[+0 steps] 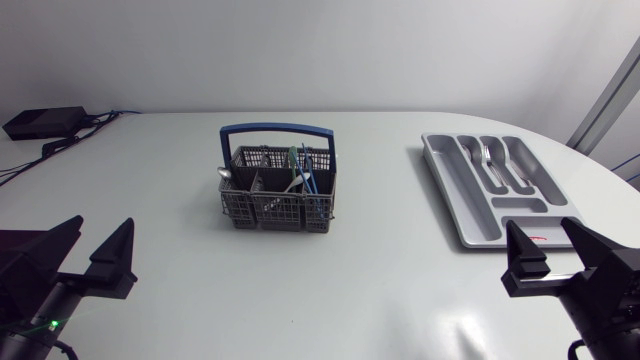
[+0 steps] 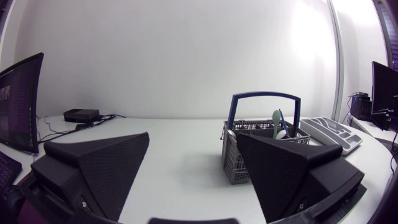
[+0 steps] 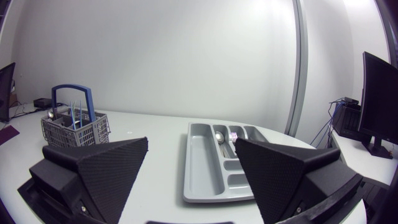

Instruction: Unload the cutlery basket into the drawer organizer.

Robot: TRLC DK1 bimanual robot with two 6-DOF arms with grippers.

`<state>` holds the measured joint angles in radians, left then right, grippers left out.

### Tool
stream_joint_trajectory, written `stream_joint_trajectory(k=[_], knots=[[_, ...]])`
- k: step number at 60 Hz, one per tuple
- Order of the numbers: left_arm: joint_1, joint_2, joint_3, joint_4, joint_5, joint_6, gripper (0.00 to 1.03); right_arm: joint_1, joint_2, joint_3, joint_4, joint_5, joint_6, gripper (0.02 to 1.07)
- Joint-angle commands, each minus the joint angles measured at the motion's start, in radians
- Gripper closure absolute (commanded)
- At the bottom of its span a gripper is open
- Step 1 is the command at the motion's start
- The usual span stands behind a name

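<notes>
Seen from above, the left gripper (image 1: 103, 228) sits at 8 o'clock by the near edge of the table (image 1: 380, 290), released, its fingers spread wide and gripping nothing. At 10 o'clock, by the far left edge, a black box (image 1: 45, 122) lies with cables. Open tabletop runs from the left gripper up to the cutlery basket (image 1: 275, 212), which stands just left of centre at about 11 o'clock, well apart from both arms and every edge. Its blue handle (image 1: 280, 129) arches upright, and its cells hold teal- and blue-handled utensils (image 1: 300, 170). A wide open strip separates it from the drawer organizer (image 1: 452, 195) at 2 o'clock, close to the table's curved right edge; a spoon (image 1: 470, 152) and a fork (image 1: 488, 158) lie in its narrow slots. The right gripper (image 1: 541, 228), at 4 o'clock just beside the organizer's near end, is likewise released. The left wrist view shows the basket ahead toward 1 o'clock, partly behind one finger, with the organizer beyond. The right wrist view shows the organizer straight ahead and the basket far off at 10 o'clock.
</notes>
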<state>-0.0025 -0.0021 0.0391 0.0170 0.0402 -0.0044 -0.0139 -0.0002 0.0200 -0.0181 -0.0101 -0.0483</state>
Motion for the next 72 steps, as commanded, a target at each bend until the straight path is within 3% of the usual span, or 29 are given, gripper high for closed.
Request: stream_joint_trajectory(k=[1,14,23,38,53,58,67,72], knots=[[-0.01,-0.009,-0.039,-0.009,0.003,-0.022,0.04,0.014,-0.004,-0.02,0.01,0.002,0.027,0.06],[-0.016,-0.01,-0.039,-0.009,0.001,-0.034,0.04,0.031,-0.004,-0.02,0.007,0.004,0.028,0.06],[-0.019,-0.012,-0.025,-0.012,-0.059,-0.037,0.04,0.031,-0.006,-0.02,0.01,0.004,0.024,0.06],[-0.004,0.016,0.044,-0.022,-0.062,0.02,0.04,0.046,-0.004,-0.003,0.035,0.009,0.025,0.06],[-0.01,0.343,0.248,-0.022,-0.063,-0.026,0.06,0.134,0.193,0.097,0.124,0.07,0.027,0.06],[-0.036,0.459,0.349,-0.084,-0.063,-0.075,0.06,0.158,0.293,0.135,0.159,0.088,0.028,0.06],[-0.172,0.72,0.59,-0.319,-0.065,-0.085,0.06,0.206,0.485,0.215,0.185,0.113,0.062,0.06],[-0.232,0.809,0.654,-0.354,-0.065,-0.057,0.06,0.244,0.574,0.262,0.184,0.144,0.076,0.06]])
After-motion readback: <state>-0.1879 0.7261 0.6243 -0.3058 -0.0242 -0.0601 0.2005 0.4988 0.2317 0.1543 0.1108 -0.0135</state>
